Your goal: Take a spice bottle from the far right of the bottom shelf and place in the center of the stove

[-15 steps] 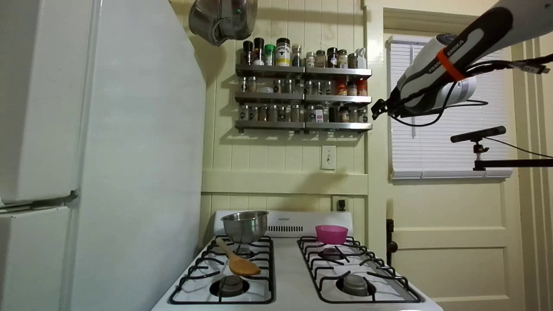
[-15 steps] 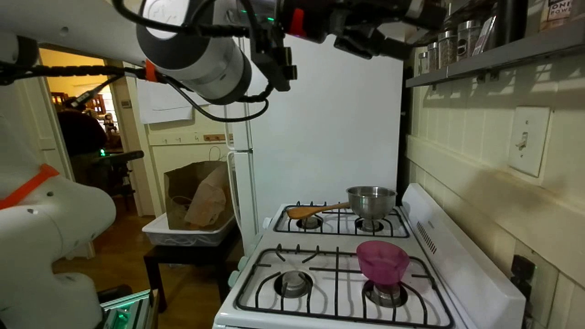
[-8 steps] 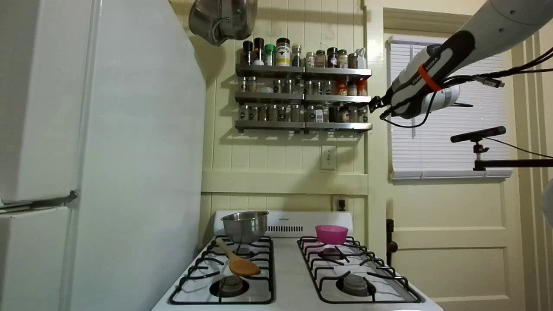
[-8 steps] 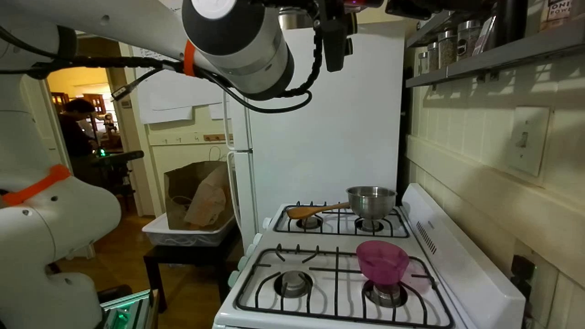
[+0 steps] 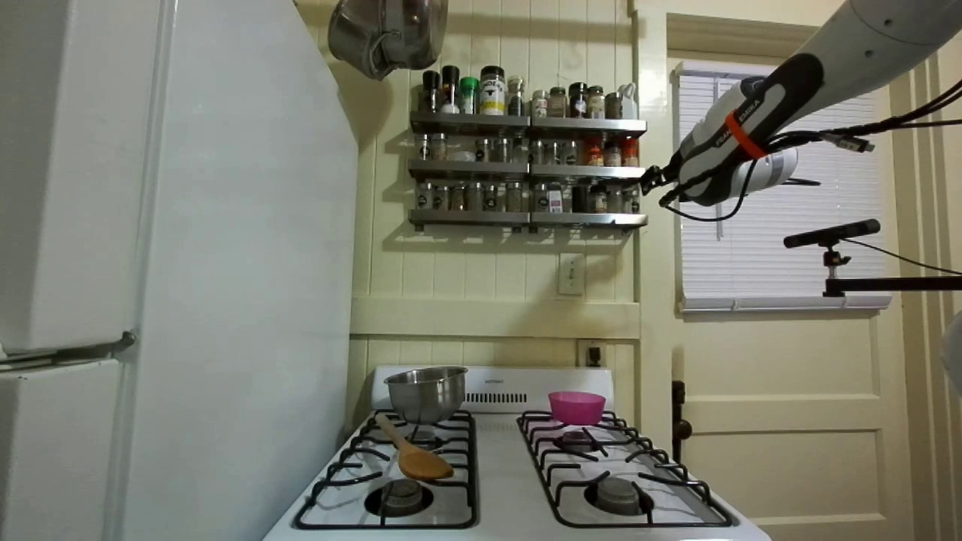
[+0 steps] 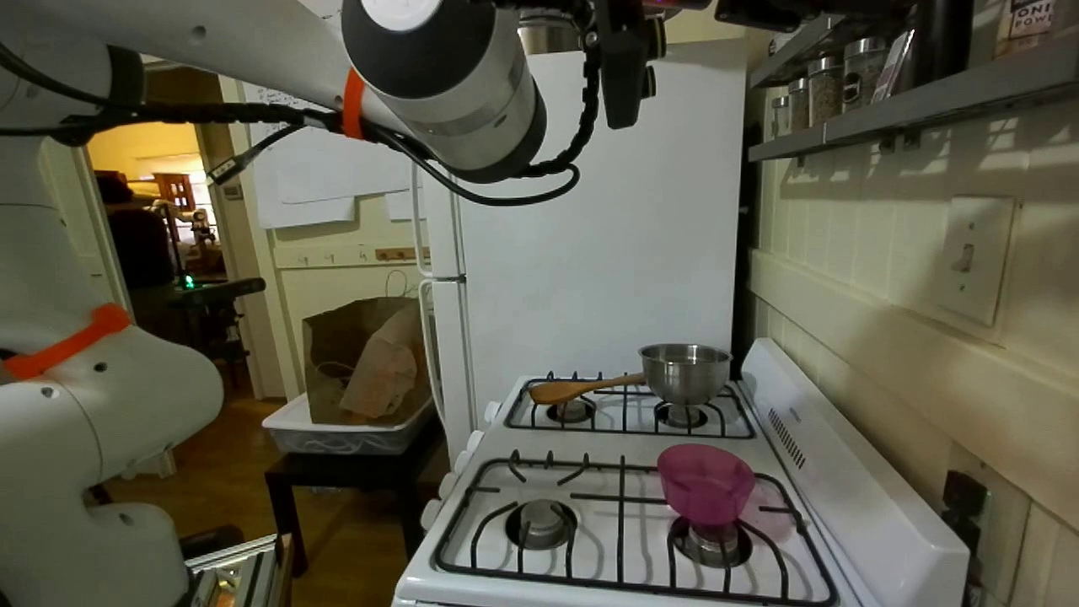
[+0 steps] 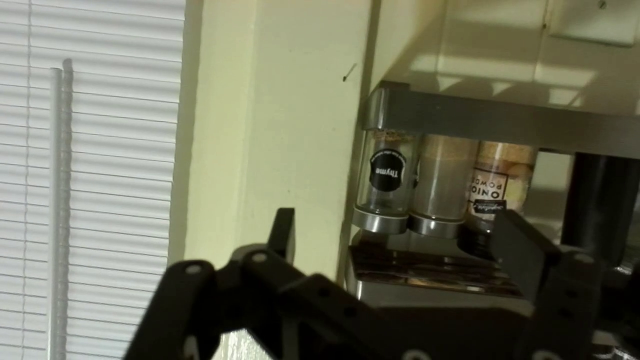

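Clearly, the thyme jar (image 7: pixel 387 180), long axis near-vertical, stands just right of the wrist frame's centre, above the gap between widely parted fingers (image 7: pixel 522 255).

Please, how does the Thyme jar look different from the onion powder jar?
The Thyme jar has a silvery lid; the onion powder jar has a dark one. The Thyme jar's label is black with white letters, while the onion powder jar's is mostly pale with dark letters. Both stand upright on the bottom shelf.

"Thyme" jar (image 7: pixel 386 176), probable "Onion Powder" jar (image 7: pixel 496 187)
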Robot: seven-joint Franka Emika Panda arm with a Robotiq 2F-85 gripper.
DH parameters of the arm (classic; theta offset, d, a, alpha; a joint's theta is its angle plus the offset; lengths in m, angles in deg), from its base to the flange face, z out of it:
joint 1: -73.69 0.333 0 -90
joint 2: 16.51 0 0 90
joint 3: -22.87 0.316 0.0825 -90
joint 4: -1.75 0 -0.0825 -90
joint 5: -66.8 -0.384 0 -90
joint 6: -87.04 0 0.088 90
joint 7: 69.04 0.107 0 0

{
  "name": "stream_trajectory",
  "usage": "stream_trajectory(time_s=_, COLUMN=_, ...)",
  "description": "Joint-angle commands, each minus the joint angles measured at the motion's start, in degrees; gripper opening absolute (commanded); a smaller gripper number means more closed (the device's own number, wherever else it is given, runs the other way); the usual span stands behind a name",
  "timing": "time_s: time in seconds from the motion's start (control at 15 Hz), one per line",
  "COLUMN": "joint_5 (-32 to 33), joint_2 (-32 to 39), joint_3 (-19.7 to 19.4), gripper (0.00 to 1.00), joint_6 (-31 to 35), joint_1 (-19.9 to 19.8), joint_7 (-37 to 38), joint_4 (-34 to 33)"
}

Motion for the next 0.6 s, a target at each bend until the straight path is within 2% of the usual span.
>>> stream_trajectory(time_s=0.0, joint_5=-0.9, joint_2=2.8, joint_3=0.3, gripper=1.0, joint_6=1.2, joint_1=-0.6, joint_7=0.9, joint_4=-2.9)
stream_trajectory(time_s=0.47, joint_5=-1.7, joint_2=10.4, joint_3=0.8, gripper=0.99, joint_6=6.8, joint_1=-1.5, joint_7=1.7, joint_4=-9.4)
stream_trajectory(time_s=0.53, joint_5=-1.9, joint_2=11.6, joint_3=0.9, gripper=0.87, joint_6=7.7, joint_1=-1.5, joint_7=1.6, joint_4=-10.3)
